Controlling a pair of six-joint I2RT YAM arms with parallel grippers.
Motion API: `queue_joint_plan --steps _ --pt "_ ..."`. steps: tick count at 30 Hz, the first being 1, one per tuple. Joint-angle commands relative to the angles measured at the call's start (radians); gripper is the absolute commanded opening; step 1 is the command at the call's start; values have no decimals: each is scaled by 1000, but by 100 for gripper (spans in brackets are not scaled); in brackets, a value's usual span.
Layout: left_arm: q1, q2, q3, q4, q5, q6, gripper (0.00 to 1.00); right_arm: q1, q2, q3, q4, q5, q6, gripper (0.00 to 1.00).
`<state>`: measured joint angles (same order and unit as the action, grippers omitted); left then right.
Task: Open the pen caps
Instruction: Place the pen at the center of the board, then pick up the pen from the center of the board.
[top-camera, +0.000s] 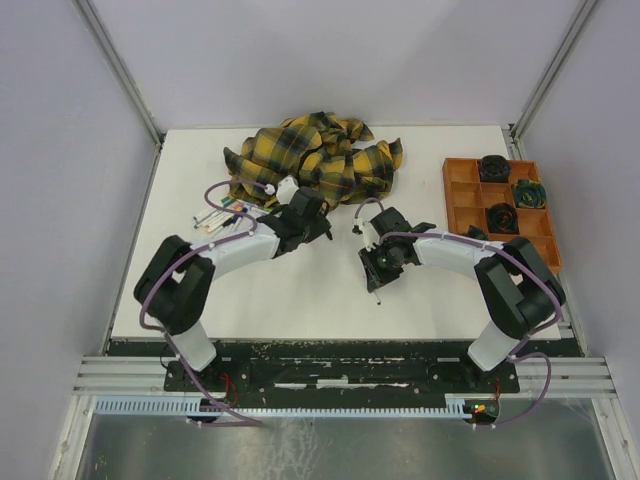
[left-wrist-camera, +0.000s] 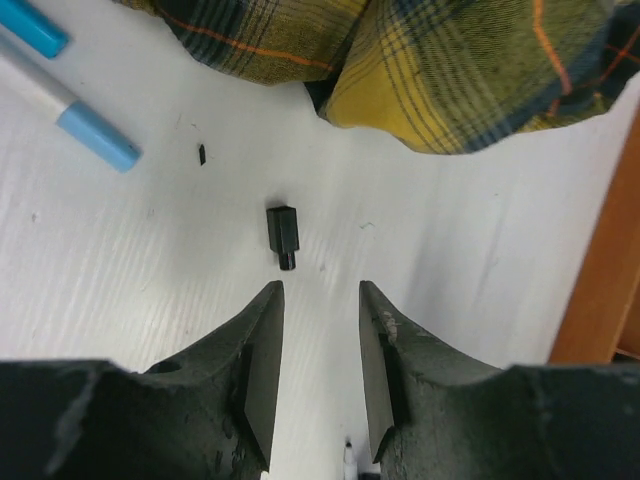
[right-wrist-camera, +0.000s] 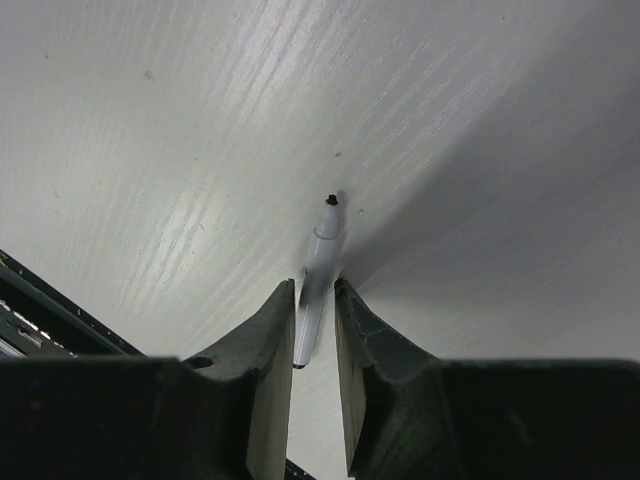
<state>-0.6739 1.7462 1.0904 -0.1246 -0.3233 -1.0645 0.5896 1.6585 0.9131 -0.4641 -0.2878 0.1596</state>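
One black cap (left-wrist-camera: 282, 232) lies loose just ahead of the spread, empty fingers of the left gripper (left-wrist-camera: 320, 288), with two blue-ended pens (left-wrist-camera: 95, 138) farther off to their left and one plaid cloth (left-wrist-camera: 450, 70) beyond the cap. One uncapped pen (right-wrist-camera: 318, 270) sits between the slightly parted fingers of the right gripper (right-wrist-camera: 315, 290), tip pointing away from them; I cannot tell whether they pinch it. The table (right-wrist-camera: 150, 150) is white, with pale grey walls (top-camera: 300, 60) around it.

arms (top-camera: 235, 255): white links, black joints | cables (top-camera: 141, 300): purple | fingers (left-wrist-camera: 250, 380): black
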Motion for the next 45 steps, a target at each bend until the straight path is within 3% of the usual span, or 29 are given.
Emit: queue_joint_plan --steps 1,8,12,18,21,27,37,45 --pt "4 -150 -74 14 -40 72 43 7 4 32 -13 -12 -8 31" --pt "5 -342 -252 22 -105 244 44 6 -51 38 -14 -24 -40 38" --pt "5 -450 -399 107 -130 370 46 7 -86 46 -22 -24 -71 40" --pt "28 -574 -548 266 -151 384 74 -8 -164 79 -93 -59 -195 48" --pt "78 -558 -542 296 -102 371 79 -32 -211 104 -172 -117 -333 53" --pt "167 -383 -391 242 18 302 77 -126 -317 129 -305 -282 -528 54" --pt "168 39 153 -365 -202 114 75 -174 -355 120 -313 -307 -543 53" --pt "169 192 330 -468 -223 130 74 -176 -359 119 -314 -305 -543 54"
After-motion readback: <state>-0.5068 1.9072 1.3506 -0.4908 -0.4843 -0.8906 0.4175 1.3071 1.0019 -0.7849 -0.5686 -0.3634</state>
